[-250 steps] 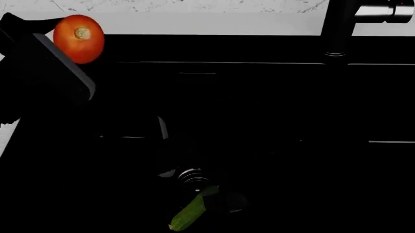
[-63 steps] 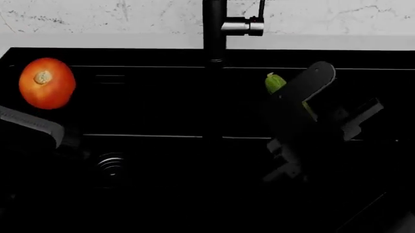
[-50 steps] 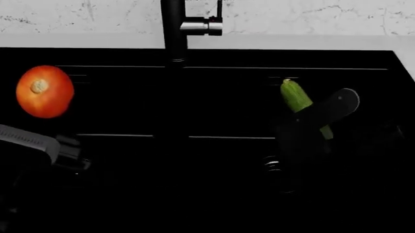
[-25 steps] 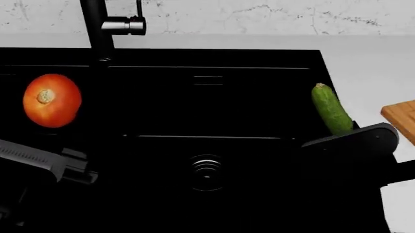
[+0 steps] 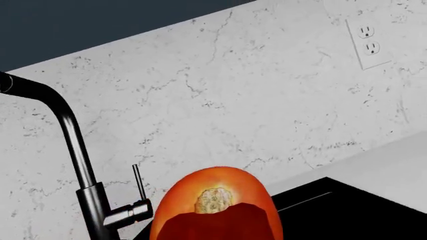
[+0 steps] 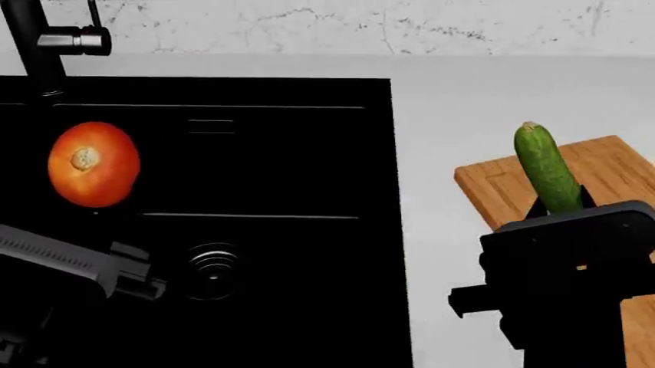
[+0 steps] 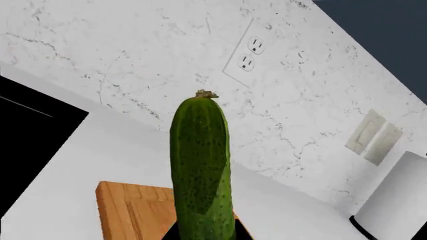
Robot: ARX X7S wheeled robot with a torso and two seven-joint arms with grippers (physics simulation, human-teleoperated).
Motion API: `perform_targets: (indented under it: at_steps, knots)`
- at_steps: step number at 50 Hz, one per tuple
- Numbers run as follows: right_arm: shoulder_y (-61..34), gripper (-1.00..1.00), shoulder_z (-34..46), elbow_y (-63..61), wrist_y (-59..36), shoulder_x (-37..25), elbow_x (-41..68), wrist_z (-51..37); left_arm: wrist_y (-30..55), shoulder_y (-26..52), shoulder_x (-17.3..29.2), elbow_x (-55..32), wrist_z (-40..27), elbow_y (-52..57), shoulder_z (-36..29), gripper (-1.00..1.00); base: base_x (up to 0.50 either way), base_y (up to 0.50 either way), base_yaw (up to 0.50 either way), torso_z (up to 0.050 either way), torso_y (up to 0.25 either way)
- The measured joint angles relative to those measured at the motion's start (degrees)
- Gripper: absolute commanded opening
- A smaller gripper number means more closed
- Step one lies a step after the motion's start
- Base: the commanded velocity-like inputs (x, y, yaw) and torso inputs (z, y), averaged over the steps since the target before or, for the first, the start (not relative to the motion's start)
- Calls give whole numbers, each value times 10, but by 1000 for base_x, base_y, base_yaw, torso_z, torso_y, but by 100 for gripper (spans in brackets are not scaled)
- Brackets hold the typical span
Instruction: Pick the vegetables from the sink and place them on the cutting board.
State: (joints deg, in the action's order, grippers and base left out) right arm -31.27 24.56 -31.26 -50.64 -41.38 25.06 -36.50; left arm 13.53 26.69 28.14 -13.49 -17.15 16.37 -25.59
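Cucumber moved over cutting board — one tomato.

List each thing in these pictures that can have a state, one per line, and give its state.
Tomato: held up over the sink by the left tool.
Cucumber: held upright in the right tool, over the board.
Board: on the counter, nothing lying on it.
Sink: no vegetables on its floor.
Faucet: no water running.
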Motion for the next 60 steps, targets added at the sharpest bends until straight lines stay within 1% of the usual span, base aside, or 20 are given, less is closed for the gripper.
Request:
perform_targets:
  at_steps: [13, 22, 32, 44, 51, 60]
  knots:
    - [0, -100, -1, -5, -4, -1, -2, -6, 0, 4, -5, 21, -18, -9, -3, -100, 38, -500, 0, 0, 0]
    - [2, -100, -6, -7, -5, -1, 3, -7, 2, 5, -6, 28, -23, -11, -7, -100, 160, -498, 0, 0, 2]
    - [2, -100, -9, -9, -6, 0, 5, -7, 11, 6, -7, 22, -23, -8, -7, -100, 155, -499, 0, 0, 0]
    - [2, -100, -14, -15, -10, 0, 7, -12, 27, 7, -8, 13, -23, 4, -9, -100, 38, -500, 0, 0, 0]
    - [-1, -100, -13, -20, -17, 1, 8, -14, 78, 25, -23, -2, -19, 21, -25, -100, 0, 0, 0, 0, 1]
    - [-9, -100, -14, -28, -39, 7, 14, -22, 188, 96, -64, -65, 11, 12, -34, -100, 0, 0, 0, 0, 0]
